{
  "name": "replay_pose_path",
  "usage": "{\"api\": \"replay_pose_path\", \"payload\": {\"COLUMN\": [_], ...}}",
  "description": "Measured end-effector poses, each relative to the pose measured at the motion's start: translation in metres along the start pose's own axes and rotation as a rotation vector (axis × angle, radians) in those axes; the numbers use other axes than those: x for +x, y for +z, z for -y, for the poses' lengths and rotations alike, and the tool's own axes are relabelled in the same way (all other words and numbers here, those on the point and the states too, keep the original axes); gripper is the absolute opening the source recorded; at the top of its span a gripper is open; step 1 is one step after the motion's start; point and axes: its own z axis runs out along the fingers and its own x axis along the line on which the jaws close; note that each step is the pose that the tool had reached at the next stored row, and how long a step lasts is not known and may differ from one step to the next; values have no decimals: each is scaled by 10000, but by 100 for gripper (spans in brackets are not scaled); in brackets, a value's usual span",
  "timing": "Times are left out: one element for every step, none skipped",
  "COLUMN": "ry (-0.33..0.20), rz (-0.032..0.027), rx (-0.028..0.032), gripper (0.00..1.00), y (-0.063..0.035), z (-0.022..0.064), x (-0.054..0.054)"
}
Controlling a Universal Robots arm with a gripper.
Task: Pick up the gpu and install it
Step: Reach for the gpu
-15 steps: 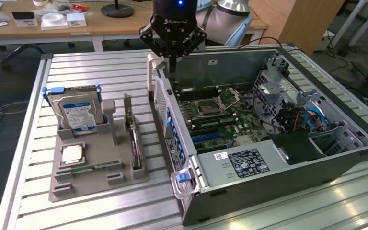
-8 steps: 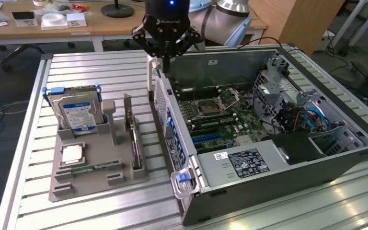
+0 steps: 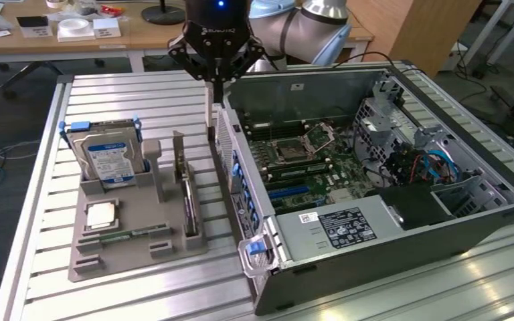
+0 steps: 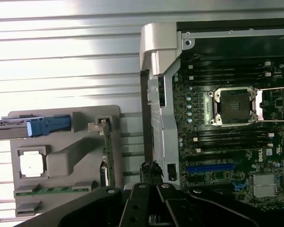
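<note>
The gpu (image 3: 185,190) is a thin dark card standing on edge in the grey holder (image 3: 123,257), its metal bracket end up. In the wrist view the gpu (image 4: 108,151) is edge-on in that same holder (image 4: 61,161). My gripper (image 3: 212,83) hangs above the strip of table between the holder and the rear wall of the open computer case (image 3: 373,254). Its fingers are shut with nothing between them, and the gpu is a short way off toward the exterior view's left. The gripper (image 4: 150,169) is also in the wrist view, beside the case's rear wall.
In the holder stand a hard drive with a blue label (image 3: 105,157), a processor chip (image 3: 101,214) and a green memory stick (image 3: 132,234). The case lies open with the motherboard (image 3: 302,160) and a blue slot (image 4: 208,168) exposed. The table top (image 3: 123,100) is ribbed metal.
</note>
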Motion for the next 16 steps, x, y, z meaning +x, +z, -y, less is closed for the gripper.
{"api": "replay_pose_path", "payload": {"ry": [1, 2, 1, 0, 0, 1, 2, 2, 2, 2, 1, 2, 4, 4, 4, 4], "rz": [0, 0, 0, 0, 1, 0, 0, 0, 0, 0, 0, 1, 0, 0, 1, 1], "rx": [0, 0, 0, 0, -1, 0, 0, 0, 0, 0, 0, 0, 0, 0, 0, 0], "gripper": [11, 11, 11, 11, 11, 11, 11, 11, 11, 11, 11, 11, 11, 11, 11, 11], "y": [1, 2, 3, 4, 5, 5, 6, 7, 8, 8, 9, 10, 10, 11, 12, 13], "z": [0, -1, -2, -2, -3, -4, -5, -7, -8, -9, -10, -12, -13, -14, -15, -15], "x": [30, 62, 93, 125, 158, 191, 223, 257, 288, 319, 350, 381, 413, 442, 470, 495]}}
